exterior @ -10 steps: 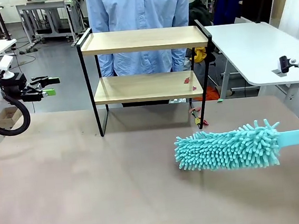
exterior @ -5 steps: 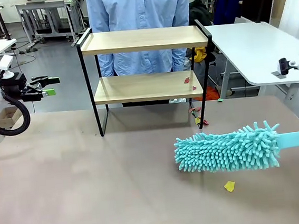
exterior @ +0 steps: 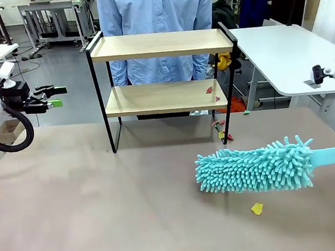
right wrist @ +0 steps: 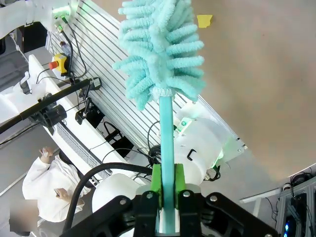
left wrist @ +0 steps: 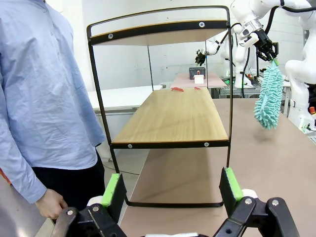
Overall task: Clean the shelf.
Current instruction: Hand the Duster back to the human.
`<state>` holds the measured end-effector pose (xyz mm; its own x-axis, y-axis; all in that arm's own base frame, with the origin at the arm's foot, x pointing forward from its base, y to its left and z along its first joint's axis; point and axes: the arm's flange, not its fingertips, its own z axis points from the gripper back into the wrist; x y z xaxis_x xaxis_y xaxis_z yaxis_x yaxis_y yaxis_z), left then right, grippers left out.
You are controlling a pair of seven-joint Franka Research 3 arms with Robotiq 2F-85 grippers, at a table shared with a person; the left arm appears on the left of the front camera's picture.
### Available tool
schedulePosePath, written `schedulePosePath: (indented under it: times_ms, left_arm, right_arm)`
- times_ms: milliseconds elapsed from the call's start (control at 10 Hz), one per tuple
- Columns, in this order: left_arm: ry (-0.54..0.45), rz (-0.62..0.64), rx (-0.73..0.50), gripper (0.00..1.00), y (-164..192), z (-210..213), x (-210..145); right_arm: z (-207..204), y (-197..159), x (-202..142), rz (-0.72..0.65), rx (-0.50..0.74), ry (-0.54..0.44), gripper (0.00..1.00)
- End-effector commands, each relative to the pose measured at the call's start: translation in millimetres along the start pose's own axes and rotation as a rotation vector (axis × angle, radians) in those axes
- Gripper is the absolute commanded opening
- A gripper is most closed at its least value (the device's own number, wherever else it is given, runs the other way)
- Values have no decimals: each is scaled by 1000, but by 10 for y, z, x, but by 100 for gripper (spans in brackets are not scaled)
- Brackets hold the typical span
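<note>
On the shelf's [exterior: 165,97] lower board lie red scraps [exterior: 211,90]; right gripper [right wrist: 167,185] clamps duster [exterior: 254,167], left gripper [left wrist: 173,190] wide.

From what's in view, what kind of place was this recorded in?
Most likely a robotics lab or workshop: white work tables stand on a grey floor, other white robot arms work farther off, and a test shelf sits here.

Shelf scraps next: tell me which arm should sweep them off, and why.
Right. Its tool is shut on the duster handle, near the shelf end where the red scraps lie on the lower board. The left tool hangs open and empty off the far side.
</note>
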<state>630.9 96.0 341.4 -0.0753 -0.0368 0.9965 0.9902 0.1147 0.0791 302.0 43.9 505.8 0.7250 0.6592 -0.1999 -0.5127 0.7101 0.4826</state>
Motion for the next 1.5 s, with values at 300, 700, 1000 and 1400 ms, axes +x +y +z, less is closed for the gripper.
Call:
schedulePosePath:
  times_ms: [300,700,1000,1400]
  left_arm:
    - [46,34,26,100,-437,19,412]
    - [50,190,36,100,-1320,-66,854]
    - [26,304,100,100,-1972,-189,931]
    - [-21,478,71,100,-2383,-578,790]
  right_arm:
    - [411,-521,171,112,-83,-149,13]
    - [526,-896,717,490,-262,-299,13]
    - [558,-735,1060,707,-297,-309,13]
    - [638,-361,821,946,-341,-401,13]
